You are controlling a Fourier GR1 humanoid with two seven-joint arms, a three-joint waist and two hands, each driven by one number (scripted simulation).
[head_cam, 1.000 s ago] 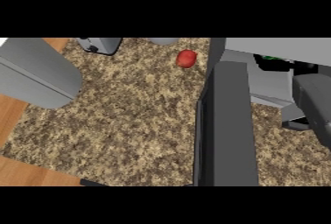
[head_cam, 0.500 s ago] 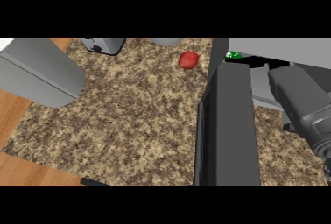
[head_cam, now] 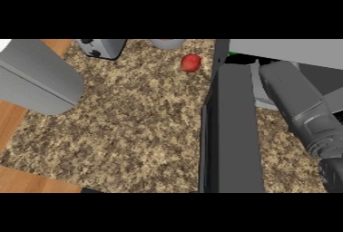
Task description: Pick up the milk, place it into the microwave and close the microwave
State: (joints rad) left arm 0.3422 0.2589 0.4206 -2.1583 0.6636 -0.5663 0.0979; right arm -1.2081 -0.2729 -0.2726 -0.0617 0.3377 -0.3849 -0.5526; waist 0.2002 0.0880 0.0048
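Observation:
The microwave (head_cam: pixel 288 47) stands at the upper right with its dark door (head_cam: pixel 231 136) swung open toward me. A small green patch (head_cam: pixel 233 54) shows at the edge of its opening; I cannot tell whether it is the milk. My right forearm (head_cam: pixel 295 99) lies over the opening, just right of the door. My right hand (head_cam: pixel 333 174) is out of view, and the arm's elbow end shows at the lower right edge, cut off by the frame. A grey object stands at the upper left, and my left arm is out of view.
A red fruit (head_cam: pixel 191 62) lies on the speckled counter (head_cam: pixel 127 131) left of the door. A toaster (head_cam: pixel 100 45) and a grey cup (head_cam: pixel 167 43) stand at the back edge. Wooden floor (head_cam: pixel 10 127) shows beyond the counter's left edge.
My right forearm has swung left from the right edge to beside the door and now looms larger. The green patch in the opening has shifted left. The door has not moved.

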